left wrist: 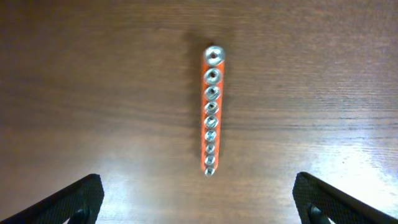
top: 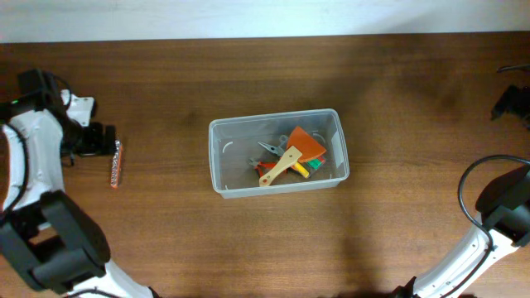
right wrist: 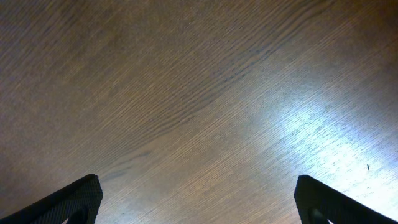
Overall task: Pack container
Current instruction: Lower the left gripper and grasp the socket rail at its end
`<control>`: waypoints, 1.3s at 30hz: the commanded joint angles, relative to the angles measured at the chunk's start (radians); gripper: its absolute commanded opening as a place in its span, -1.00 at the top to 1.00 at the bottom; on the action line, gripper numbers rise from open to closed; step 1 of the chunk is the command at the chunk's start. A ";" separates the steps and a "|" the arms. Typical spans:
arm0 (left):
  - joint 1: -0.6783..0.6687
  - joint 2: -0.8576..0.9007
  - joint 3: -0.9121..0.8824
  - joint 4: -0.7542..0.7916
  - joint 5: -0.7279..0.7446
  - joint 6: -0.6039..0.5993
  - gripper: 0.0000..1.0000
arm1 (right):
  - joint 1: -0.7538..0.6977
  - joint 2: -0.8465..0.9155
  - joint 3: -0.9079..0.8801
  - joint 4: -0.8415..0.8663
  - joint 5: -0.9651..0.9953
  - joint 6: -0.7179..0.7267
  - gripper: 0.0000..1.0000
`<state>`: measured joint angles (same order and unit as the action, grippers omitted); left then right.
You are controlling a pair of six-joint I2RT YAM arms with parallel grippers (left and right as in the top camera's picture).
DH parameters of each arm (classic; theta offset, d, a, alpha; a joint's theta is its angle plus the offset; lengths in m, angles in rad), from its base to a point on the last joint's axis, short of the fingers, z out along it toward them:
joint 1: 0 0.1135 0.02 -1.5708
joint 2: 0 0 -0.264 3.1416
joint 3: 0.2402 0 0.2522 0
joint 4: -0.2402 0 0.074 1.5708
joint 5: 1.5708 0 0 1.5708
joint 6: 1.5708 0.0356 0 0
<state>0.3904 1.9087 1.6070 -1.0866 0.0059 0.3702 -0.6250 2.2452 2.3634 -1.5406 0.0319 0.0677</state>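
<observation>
A dark brown wooden table [top: 166, 240] fills almost the whole overhead frame, its grain running left to right. Along the top edge of that frame lies a pale strip [top: 265, 16]; whether it is wall or floor cannot be told. In the right wrist view the grain runs diagonally, and a bright patch of reflected light [right wrist: 311, 124] glares on the wood at the right of the frame.

Dark wooden table [top: 166, 83], orange socket rail [left wrist: 211, 111] lying flat on it — sockets graded by size, pliers [top: 269, 149], wooden-handled tool [top: 281, 168]
</observation>
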 commanded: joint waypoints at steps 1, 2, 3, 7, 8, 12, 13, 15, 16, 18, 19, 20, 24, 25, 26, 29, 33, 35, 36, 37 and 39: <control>-0.024 0.044 0.001 0.019 0.016 0.055 -0.99 | 0.005 -0.016 0.002 0.000 -0.005 0.005 -0.97; -0.028 0.057 0.001 0.025 0.012 0.055 -0.98 | 0.005 -0.016 0.002 0.000 -0.005 0.005 -0.97; -0.030 0.072 0.001 0.029 0.006 0.054 -0.98 | 0.005 -0.016 0.002 0.000 -0.005 0.005 -0.97; -0.031 0.129 0.001 0.034 0.006 0.043 -0.99 | 0.005 -0.016 0.002 0.000 -0.005 0.005 -0.97; -0.031 0.142 0.001 0.034 0.006 0.043 -0.99 | 0.005 -0.016 0.002 0.000 -0.005 0.005 -0.97; -0.031 0.180 0.001 0.044 0.006 0.042 -0.98 | 0.005 -0.016 0.002 0.000 -0.005 0.005 -0.98; -0.031 0.187 0.001 0.048 0.006 0.034 -0.99 | 0.005 -0.016 0.002 0.000 -0.005 0.005 -0.97; -0.031 0.201 0.001 0.061 0.006 -0.002 -0.99 | 0.005 -0.016 0.002 0.000 -0.005 0.005 -0.97; -0.031 0.205 0.001 0.066 0.006 -0.018 -0.99 | 0.005 -0.016 0.002 0.000 -0.005 0.005 -0.97; -0.031 0.217 0.001 0.076 0.007 -0.049 -0.98 | 0.005 -0.016 0.002 0.000 -0.005 0.005 -0.97; -0.031 0.221 0.001 0.080 0.006 -0.064 -0.98 | 0.005 -0.016 0.002 0.000 -0.005 0.005 -0.97; -0.031 0.225 0.001 0.083 0.007 -0.067 -0.99 | 0.005 -0.016 0.002 0.000 -0.005 0.005 -0.97; -0.031 0.227 0.001 0.084 0.006 -0.071 -0.99 | 0.005 -0.016 0.002 0.000 -0.005 0.005 -0.97; -0.031 0.228 0.001 0.088 0.006 -0.070 -0.99 | 0.005 -0.016 0.002 0.000 -0.005 0.005 -0.97; -0.031 0.229 0.001 0.090 0.006 -0.070 -0.98 | 0.005 -0.016 0.002 0.000 -0.005 0.005 -0.97; -0.031 0.235 0.001 0.100 0.006 -0.070 -0.98 | 0.005 -0.016 0.002 0.000 -0.005 0.005 -0.97; -0.031 0.236 0.001 0.118 0.006 -0.069 -0.98 | 0.005 -0.016 0.002 0.000 -0.005 0.005 -0.97; -0.031 0.236 0.001 0.127 0.007 -0.063 -0.99 | 0.005 -0.016 0.002 0.000 -0.005 0.005 -0.97; -0.031 0.236 0.001 0.131 0.006 -0.062 -0.98 | 0.005 -0.016 0.002 0.000 -0.005 0.005 -0.97; -0.031 0.236 0.001 0.137 0.007 -0.062 -0.98 | 0.005 -0.016 0.002 0.000 -0.005 0.005 -0.97; -0.030 0.236 0.001 0.144 0.007 -0.062 -0.99 | 0.005 -0.016 0.002 0.000 -0.005 0.005 -0.97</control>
<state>0.3592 2.1250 1.6070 -0.9520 0.0082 0.3138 -0.6250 2.2452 2.3634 -1.5406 0.0319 0.0681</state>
